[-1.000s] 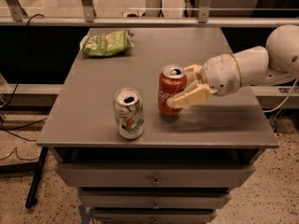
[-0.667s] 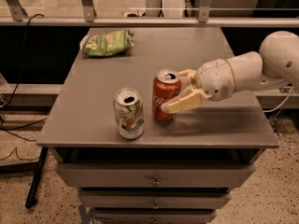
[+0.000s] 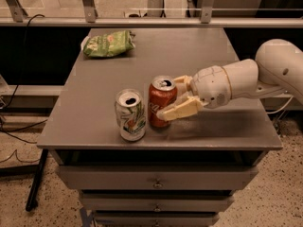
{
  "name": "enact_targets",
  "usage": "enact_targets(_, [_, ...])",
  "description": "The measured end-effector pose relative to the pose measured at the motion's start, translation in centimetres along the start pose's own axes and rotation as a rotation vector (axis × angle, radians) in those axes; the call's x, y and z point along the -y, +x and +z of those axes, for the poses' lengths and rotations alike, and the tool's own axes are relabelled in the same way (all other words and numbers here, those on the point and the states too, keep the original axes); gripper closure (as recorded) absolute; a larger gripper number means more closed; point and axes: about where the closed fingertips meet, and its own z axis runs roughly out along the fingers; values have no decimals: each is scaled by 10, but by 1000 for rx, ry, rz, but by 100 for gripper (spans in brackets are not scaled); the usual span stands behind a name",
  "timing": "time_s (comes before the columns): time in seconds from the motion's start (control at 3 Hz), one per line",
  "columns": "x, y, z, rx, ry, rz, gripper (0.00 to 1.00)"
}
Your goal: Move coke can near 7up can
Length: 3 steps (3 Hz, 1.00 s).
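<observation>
The red coke can [image 3: 159, 100] stands upright near the front of the grey table [image 3: 156, 56], close beside the white and green 7up can [image 3: 129, 114] on its left, with a narrow gap between them. My gripper [image 3: 176, 97] reaches in from the right and is opening around the coke can, one cream finger [image 3: 180, 110] across its front and the other behind its rim. The 7up can stands upright near the table's front edge.
A green chip bag [image 3: 108, 43] lies at the back left of the table. Drawers sit under the tabletop. My white arm [image 3: 255, 77] spans the right side. A glass railing runs behind the table.
My gripper has carried the coke can leftward and slightly toward the front, from well right of the 7up can to right beside it. The 7up can has not moved.
</observation>
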Motion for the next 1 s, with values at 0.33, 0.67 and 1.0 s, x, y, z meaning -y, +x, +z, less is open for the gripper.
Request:
enact_targets(0.33, [-2, 1, 4, 5, -2, -4, 38])
enact_targets(0.67, [-2, 2, 6, 10, -2, -1, 15])
enact_targets(1.0, [-3, 4, 8, 13, -3, 3, 0])
